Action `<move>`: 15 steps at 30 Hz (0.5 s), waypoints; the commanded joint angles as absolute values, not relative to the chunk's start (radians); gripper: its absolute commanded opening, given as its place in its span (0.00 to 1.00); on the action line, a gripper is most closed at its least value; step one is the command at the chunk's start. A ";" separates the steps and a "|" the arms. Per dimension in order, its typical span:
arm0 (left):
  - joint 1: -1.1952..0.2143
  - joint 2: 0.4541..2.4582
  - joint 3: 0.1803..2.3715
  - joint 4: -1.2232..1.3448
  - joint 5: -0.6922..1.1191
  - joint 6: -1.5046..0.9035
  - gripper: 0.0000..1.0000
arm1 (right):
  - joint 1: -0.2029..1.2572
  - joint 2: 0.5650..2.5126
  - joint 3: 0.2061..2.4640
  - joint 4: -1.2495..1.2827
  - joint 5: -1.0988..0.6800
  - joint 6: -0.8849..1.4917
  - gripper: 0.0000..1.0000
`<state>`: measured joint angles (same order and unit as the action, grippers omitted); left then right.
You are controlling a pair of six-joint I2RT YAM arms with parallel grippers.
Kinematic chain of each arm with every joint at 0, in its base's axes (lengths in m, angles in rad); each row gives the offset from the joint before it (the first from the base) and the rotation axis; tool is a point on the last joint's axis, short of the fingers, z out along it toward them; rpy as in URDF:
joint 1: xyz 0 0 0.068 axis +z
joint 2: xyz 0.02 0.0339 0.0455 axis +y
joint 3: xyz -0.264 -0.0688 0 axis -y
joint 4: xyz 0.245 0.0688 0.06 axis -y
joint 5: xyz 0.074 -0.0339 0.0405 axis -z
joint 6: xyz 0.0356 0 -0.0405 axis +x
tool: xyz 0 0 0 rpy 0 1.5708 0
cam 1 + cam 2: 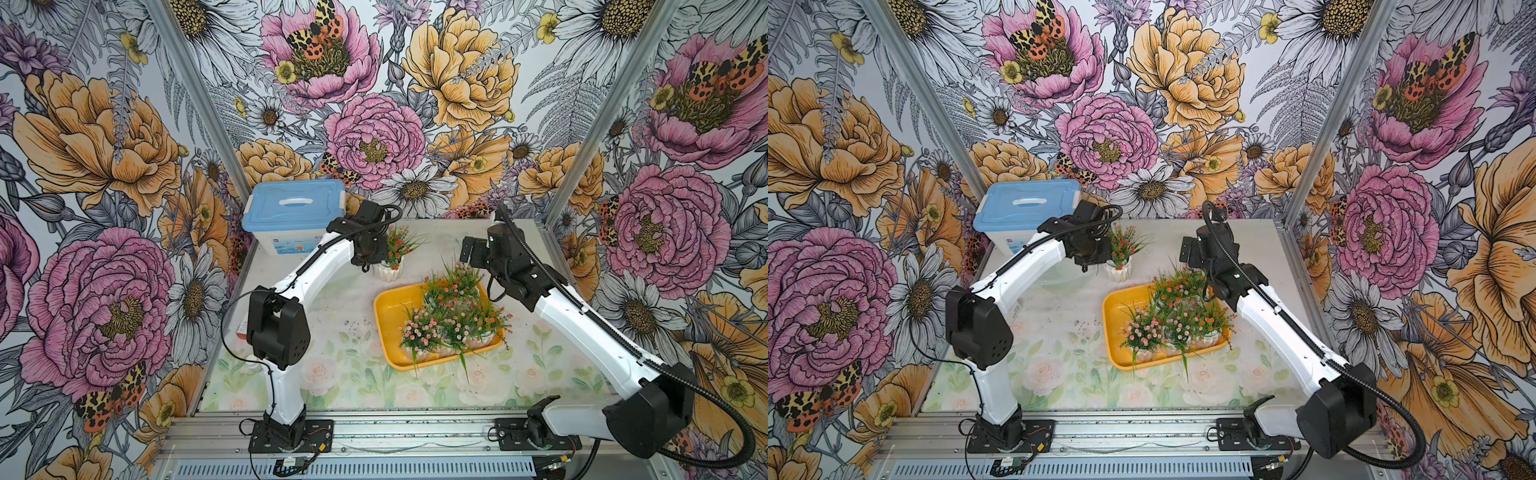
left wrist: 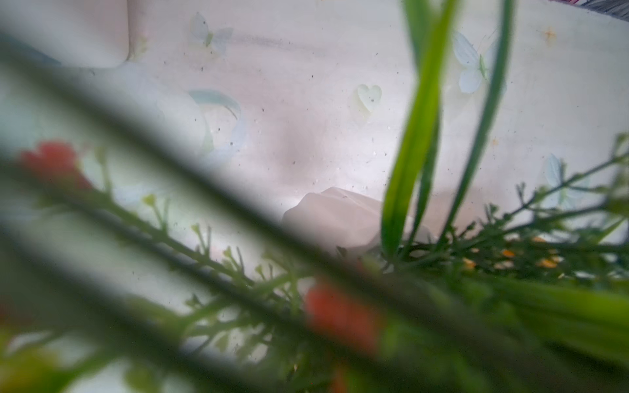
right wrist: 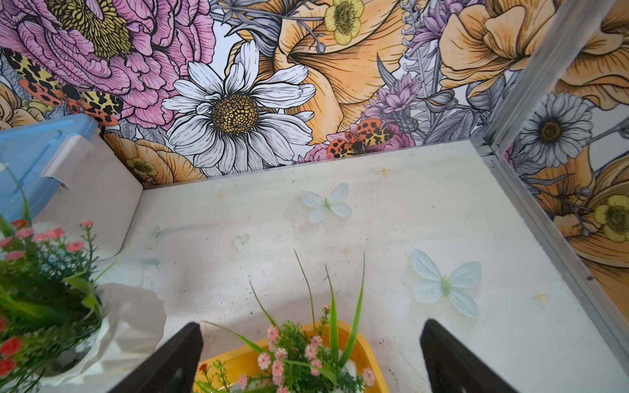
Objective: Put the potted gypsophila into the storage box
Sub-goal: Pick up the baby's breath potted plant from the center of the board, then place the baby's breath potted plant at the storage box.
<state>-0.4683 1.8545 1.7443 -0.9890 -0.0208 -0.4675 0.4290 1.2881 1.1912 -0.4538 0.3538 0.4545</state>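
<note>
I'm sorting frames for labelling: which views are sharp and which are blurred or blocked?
Left wrist view: blurred sprigs of the potted gypsophila crowd the lens; only the table behind is fairly sharp. Right wrist view: wallpaper and table crisp, near blossoms soft. Both top views: evenly lit and sharp.

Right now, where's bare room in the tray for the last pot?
Tray: bare floor only along its left rim, widest at the far left corner. The plants crowd the rest, right side and near edge. The last pot stands just beyond that corner. The table left of the tray is bare.
</note>
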 commanded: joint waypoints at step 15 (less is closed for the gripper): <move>-0.622 1.603 1.366 -0.760 -0.007 -0.608 0.00 | 0.350 0.979 0.922 -0.527 0.380 0.606 0.99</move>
